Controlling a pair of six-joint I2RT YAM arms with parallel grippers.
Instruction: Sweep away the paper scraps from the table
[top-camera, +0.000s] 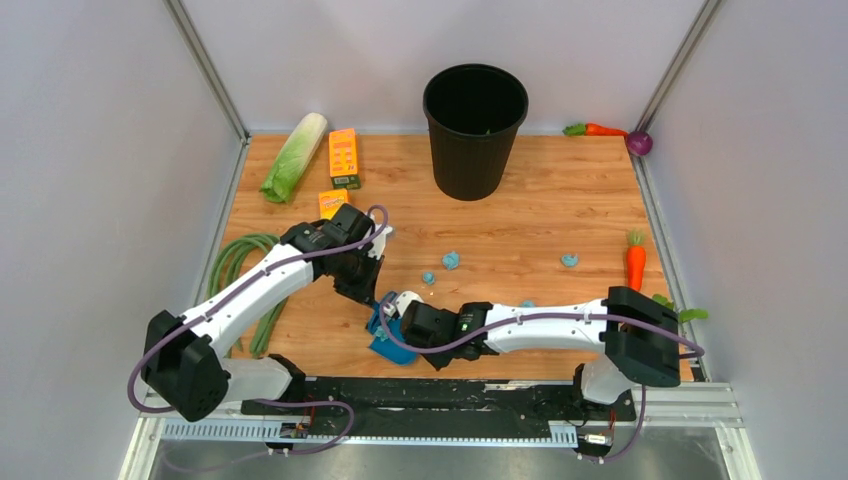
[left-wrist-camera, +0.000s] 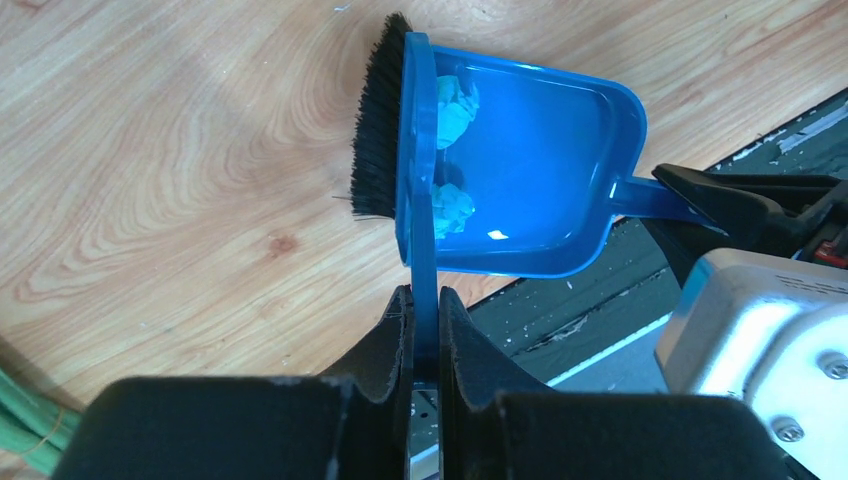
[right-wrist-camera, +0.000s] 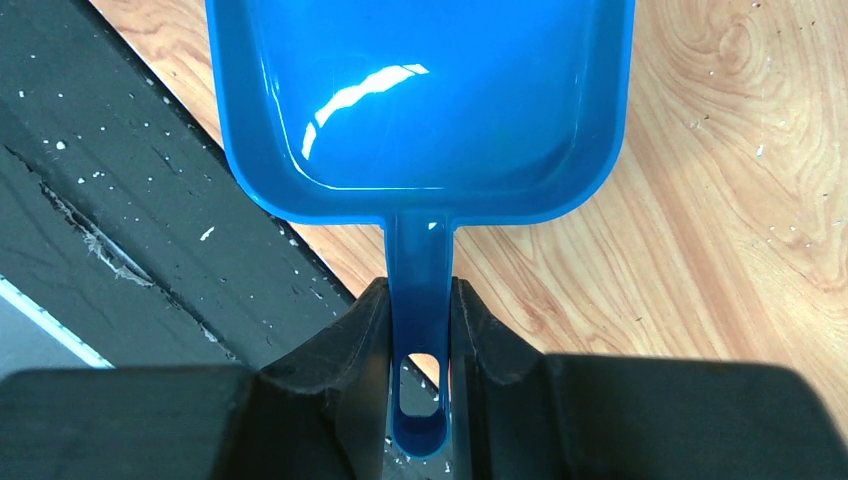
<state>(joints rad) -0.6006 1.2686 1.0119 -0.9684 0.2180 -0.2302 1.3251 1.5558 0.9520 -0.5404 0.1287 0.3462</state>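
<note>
My left gripper is shut on the thin blue handle of the hand brush. The brush's black bristles stand against the open mouth of the blue dustpan. Two light-blue paper scraps lie inside the pan just behind the brush. My right gripper is shut on the dustpan handle, and the pan rests at the table's near edge. Loose paper scraps lie on the wooden table. Both grippers meet at the pan.
A black bin stands at the back centre. A cabbage, two orange boxes and green beans are on the left. A carrot lies at the right edge. A black strip borders the near edge.
</note>
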